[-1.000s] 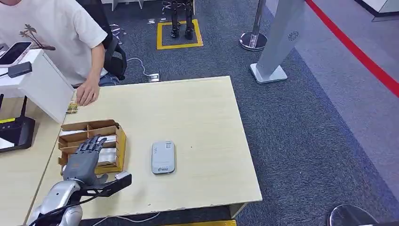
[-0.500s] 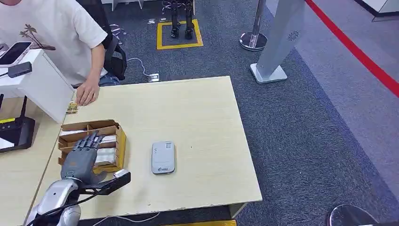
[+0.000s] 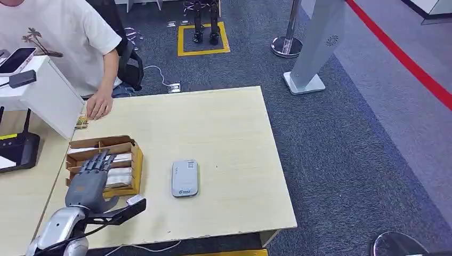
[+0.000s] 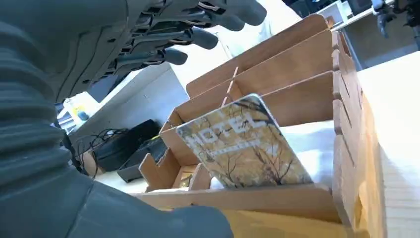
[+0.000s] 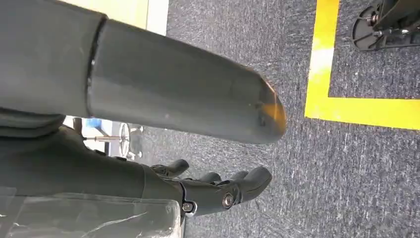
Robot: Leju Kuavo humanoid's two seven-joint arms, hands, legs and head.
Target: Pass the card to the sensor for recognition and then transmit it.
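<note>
1. Now, the head view: the left hand (image 3: 87,184) hangs over the cardboard card box (image 3: 134,154), fingers spread and holding nothing. The box sits at the left of the table (image 3: 224,122), and the grey sensor (image 3: 185,178) lies flat just to the box's right, apart from it. The box lies directly under and ahead of the palm, so my read is that the coming reach goes downward, not sideways. A person's hand (image 3: 99,106) rests on the table's far left corner, well apart from the box.

2. Next, the left wrist view: the card (image 4: 245,144), printed "HOTEL", stands tilted in a near compartment of the box, its face leaning back toward the hand. The fingers (image 4: 190,37) are stretched above it, not touching. The card's long axis runs up out of the slot, so I judge the pinch must close on its raised upper edge.

3. Last, the right wrist view: the right hand (image 5: 218,191) hangs over grey carpet beside a yellow floor line (image 5: 322,64), fingers open and holding nothing. It is far from the box, so the left is clearly the nearer hand.
</note>
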